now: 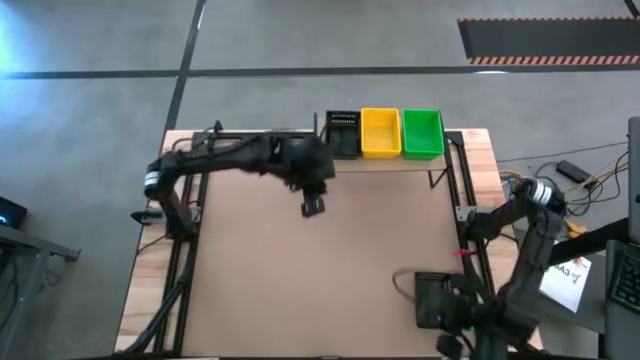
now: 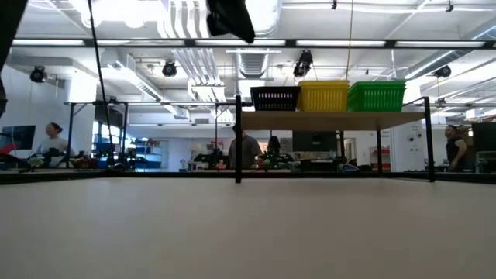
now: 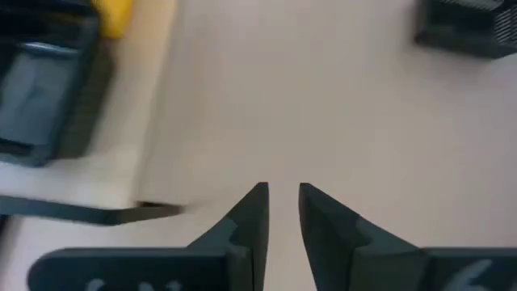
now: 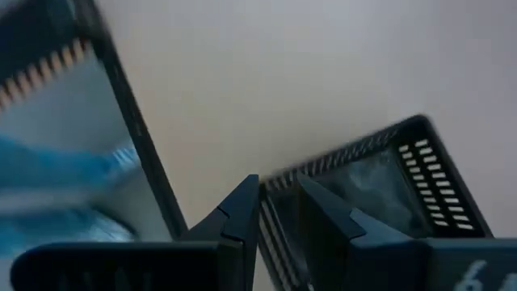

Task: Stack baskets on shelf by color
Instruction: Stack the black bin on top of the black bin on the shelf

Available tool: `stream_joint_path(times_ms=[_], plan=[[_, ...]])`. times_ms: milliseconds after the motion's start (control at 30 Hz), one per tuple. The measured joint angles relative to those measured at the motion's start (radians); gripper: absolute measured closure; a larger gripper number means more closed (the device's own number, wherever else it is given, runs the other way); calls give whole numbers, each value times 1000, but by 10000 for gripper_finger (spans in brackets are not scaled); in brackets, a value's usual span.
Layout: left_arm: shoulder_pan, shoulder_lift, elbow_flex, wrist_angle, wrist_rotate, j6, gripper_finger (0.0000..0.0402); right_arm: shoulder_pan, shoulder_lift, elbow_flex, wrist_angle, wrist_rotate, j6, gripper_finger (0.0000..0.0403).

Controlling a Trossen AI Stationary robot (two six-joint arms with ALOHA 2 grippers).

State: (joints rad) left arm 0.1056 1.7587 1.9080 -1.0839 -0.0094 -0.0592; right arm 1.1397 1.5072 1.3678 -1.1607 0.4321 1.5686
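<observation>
- Left gripper (image 1: 312,206) narrow gap, empty, above table near shelf (image 1: 400,163).
- Right gripper (image 4: 279,202) pinches black basket (image 4: 380,190) wall; thin grip, may slip when lifted.

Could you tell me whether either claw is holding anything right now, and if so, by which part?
The right claw is empty above a black basket. The left claw holds nothing above the table.

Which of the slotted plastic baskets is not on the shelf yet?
The black slotted plastic basket by the right gripper, near the table's front. The black, yellow and green ones sit side by side on the raised light-wood shelf.
</observation>
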Motion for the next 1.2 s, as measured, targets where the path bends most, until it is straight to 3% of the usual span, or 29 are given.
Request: stream_joint_path(times_ms=[200, 400, 633, 833, 1067, 1200], plan=[[-170, -117, -200, 207, -32, -152, 357, 82, 113, 0, -5, -14, -154, 303], [-337, -184, -434, 593, -32, -264, 357, 117, 184, -35, 3, -14, -230, 252], [-451, -175, -622, 1019, -85, -447, 357, 147, 129, -143, 192, -13, -327, 257], [-480, -163, -687, 1072, -180, -561, 357, 149, 82, -266, 288, -10, -338, 272], [-482, -143, -693, 1076, -192, -564, 357, 150, 71, -354, 471, -16, -434, 299], [-482, -141, -703, 1076, -216, -566, 357, 148, 81, -362, 465, -18, -412, 318]])
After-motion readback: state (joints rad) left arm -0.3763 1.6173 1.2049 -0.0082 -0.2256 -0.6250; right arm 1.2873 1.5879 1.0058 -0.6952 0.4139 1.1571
